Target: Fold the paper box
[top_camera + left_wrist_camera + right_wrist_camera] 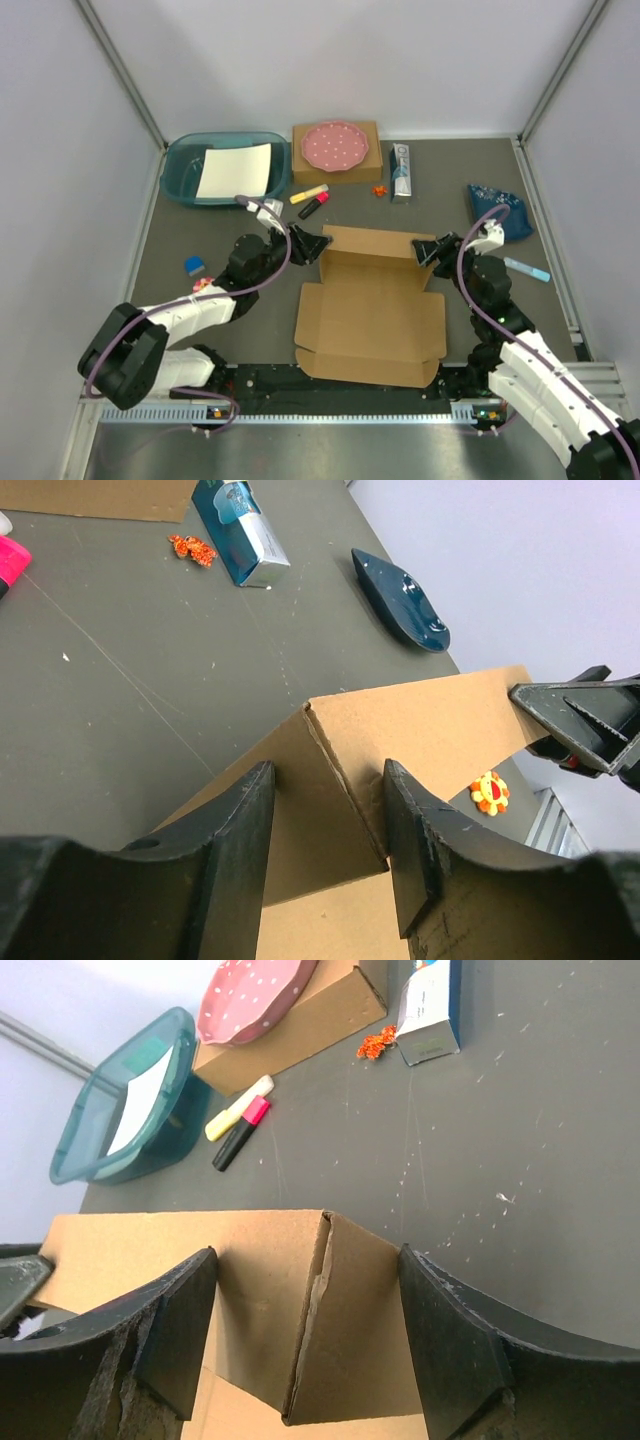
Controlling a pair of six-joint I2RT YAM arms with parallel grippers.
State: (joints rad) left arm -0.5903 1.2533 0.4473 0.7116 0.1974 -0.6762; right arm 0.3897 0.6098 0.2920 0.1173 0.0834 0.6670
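Observation:
The paper box (370,330) lies as a cut brown sheet in the middle of the table, its far panel (375,245) folded upright with both side tabs bent inward. My left gripper (318,243) is closed on the panel's left corner. In the left wrist view the folded corner (340,780) stands between the fingers (240,850), and the right-hand finger touches the cardboard. My right gripper (428,250) is part shut on the right corner. In the right wrist view that corner (325,1310) stands between the part-shut fingers (450,1340), touching them.
At the back stand a teal tub with white paper (222,168) and a small brown box with a pink dotted plate (336,148). Markers (310,198), a toothpaste box (401,172), a dark blue bag (500,210), a light blue pen (527,268) and small toys (194,265) lie around.

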